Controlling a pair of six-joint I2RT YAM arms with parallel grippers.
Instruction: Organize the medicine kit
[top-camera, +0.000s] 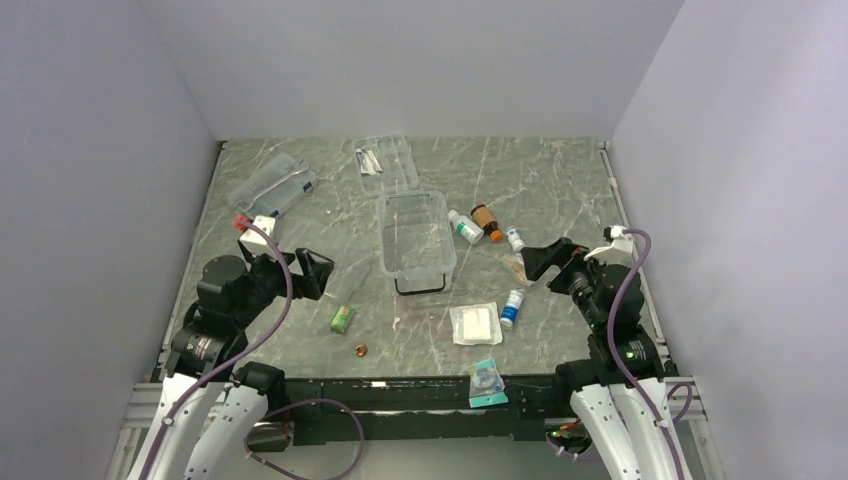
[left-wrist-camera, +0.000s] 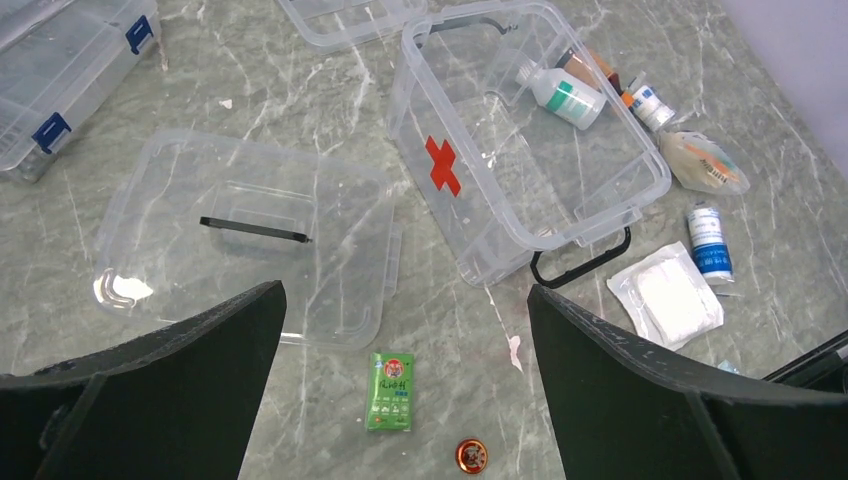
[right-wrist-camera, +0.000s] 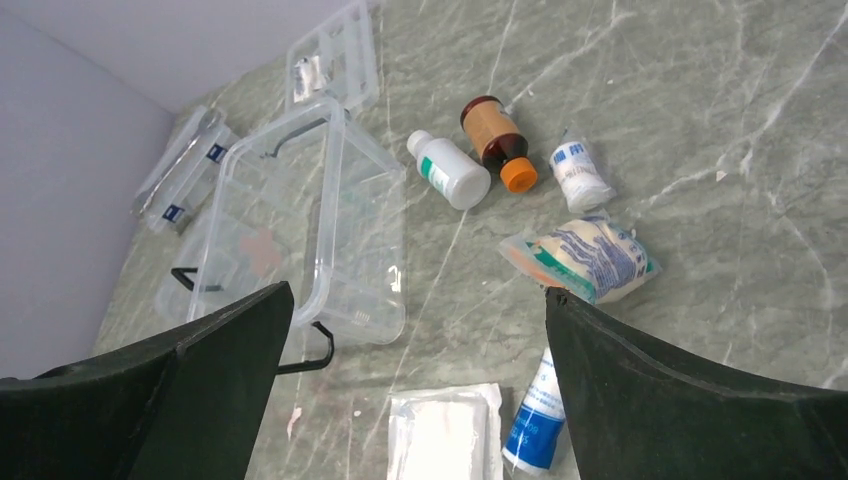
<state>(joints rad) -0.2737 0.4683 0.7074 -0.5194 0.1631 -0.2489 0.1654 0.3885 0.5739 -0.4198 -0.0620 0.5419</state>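
1. The left tool (left-wrist-camera: 405, 288) hangs above the worktop (top-camera: 560, 180) with its fingers spread wide apart, gripping nothing.
2. The right tool (right-wrist-camera: 417, 288) is spread just as wide and holds nothing, raised over the right side of the worktop.
3. Under the left tool the clear lid (left-wrist-camera: 250, 230) lies flat, just beside the tub's red-cross wall. A green sachet (left-wrist-camera: 390, 390) and a small round copper-coloured tin (left-wrist-camera: 471, 455) lie nearer the arm bases.
4. The medicine kit (left-wrist-camera: 441, 166) stands upright and uncovered near the middle of the worktop, between the two arms, with its dark handle at the near end.
5. Right of the kit, a white bottle (right-wrist-camera: 450, 170) with a green label and a brown bottle (right-wrist-camera: 497, 143) with an orange cap lie close together. A small white roll (right-wrist-camera: 580, 173) is beside them, and a bagged bandage (right-wrist-camera: 590, 258) lies nearer the right tool.
6. On the near side of the kit are a white gauze pack (left-wrist-camera: 668, 293) and, just beside it, a blue-and-white tube (left-wrist-camera: 709, 241).
7. A flatter clear case (top-camera: 272, 184) with blue labels sits at far left, a clear tray (top-camera: 387, 163) behind the kit, and a teal packet (top-camera: 487, 381) at the near edge.
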